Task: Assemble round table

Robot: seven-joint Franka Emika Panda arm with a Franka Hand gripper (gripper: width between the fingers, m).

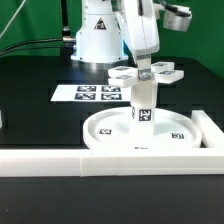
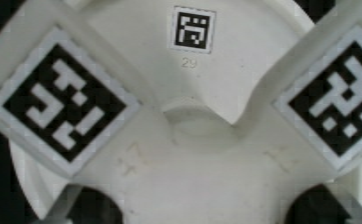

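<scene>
The large round disc (image 1: 105, 133) lies flat near the front of the table. The short cylinder leg (image 1: 143, 104) stands upright at its centre, tags facing the camera. The cross-shaped base (image 1: 164, 72) sits on top of the leg, its arms spread level. My gripper (image 1: 145, 66) comes straight down onto the middle of the base. In the wrist view the base (image 2: 181, 120) fills the picture with three tags showing, and my gripper (image 2: 204, 205) has its dark fingertips (image 2: 93, 206) pressed against either side of the white part. The leg is hidden under the base there.
The marker board (image 1: 92, 93) lies behind the disc toward the exterior view's left. A long white border bar (image 1: 90, 162) runs along the front edge, and another (image 1: 214, 132) stands on the exterior view's right. The robot's pedestal (image 1: 97, 40) is at the back.
</scene>
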